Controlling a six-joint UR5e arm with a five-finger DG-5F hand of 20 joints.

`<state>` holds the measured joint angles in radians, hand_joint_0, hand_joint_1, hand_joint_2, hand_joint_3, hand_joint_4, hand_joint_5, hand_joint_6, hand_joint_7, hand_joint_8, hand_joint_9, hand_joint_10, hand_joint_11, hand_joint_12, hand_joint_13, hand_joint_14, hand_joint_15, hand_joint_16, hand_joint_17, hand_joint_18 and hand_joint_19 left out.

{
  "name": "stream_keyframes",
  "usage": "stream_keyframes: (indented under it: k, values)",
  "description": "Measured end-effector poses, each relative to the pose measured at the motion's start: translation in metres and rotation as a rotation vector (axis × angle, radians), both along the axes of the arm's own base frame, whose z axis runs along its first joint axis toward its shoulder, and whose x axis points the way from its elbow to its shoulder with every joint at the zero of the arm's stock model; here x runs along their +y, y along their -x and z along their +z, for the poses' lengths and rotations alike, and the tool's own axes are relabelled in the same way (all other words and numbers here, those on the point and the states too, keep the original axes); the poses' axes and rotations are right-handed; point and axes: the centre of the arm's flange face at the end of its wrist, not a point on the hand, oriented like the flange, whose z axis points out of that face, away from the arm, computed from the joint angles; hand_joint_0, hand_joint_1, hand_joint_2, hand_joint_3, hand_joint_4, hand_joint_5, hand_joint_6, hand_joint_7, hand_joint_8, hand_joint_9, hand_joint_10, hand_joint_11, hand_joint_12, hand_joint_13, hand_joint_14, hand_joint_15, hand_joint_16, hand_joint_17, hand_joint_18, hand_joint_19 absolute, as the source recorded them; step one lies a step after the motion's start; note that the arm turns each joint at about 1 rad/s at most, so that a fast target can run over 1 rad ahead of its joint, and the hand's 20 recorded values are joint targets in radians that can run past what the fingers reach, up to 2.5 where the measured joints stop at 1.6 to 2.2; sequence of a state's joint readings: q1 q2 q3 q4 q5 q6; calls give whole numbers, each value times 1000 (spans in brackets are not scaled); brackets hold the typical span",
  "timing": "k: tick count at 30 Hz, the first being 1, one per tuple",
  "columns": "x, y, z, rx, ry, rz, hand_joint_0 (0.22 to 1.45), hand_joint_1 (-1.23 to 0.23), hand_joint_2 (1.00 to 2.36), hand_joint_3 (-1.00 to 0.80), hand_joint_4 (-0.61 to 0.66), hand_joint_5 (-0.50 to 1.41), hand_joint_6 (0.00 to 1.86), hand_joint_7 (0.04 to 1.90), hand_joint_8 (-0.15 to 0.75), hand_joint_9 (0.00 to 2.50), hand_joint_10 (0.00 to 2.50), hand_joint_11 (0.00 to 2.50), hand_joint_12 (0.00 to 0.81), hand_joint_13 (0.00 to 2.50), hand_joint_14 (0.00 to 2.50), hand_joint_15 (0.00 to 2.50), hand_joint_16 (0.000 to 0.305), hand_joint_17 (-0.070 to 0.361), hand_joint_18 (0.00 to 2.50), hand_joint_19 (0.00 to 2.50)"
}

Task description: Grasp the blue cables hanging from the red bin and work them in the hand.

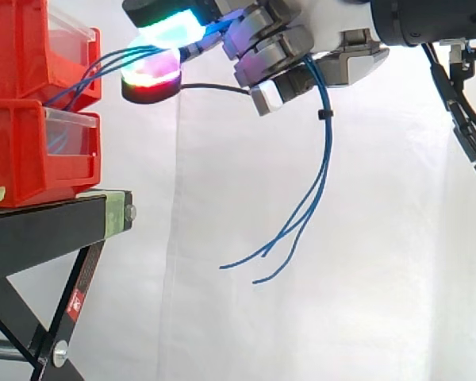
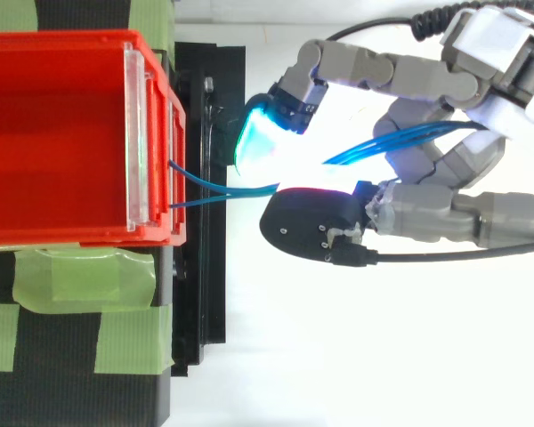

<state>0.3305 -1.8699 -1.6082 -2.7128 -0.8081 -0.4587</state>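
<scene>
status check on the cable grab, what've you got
Status: robot hand shut on the blue cables, just off the red bin. Cables run from bin through hand, loose ends hanging free. Nearest thing: red bin, apart from the hand.

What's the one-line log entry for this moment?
hand: shut on blue cables | cables: run from red bin through the hand, loose ends hanging free below | stage: grasp made
</scene>
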Motion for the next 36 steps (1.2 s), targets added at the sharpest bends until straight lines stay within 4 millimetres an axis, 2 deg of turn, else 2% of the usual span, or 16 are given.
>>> stream_keyframes:
  k: [16,36]
  values:
    - [4,1,-1,-32,-98,13,940,-680,1016,-14,400,338,7,1259,535,1779,2500,2500,712,2021,2500,1972,237,178,2500,648]
    - [8,5,-5,-38,-185,23,893,-720,1024,-263,365,332,7,1292,535,1779,2500,2500,712,2021,2500,1972,237,178,2500,648]
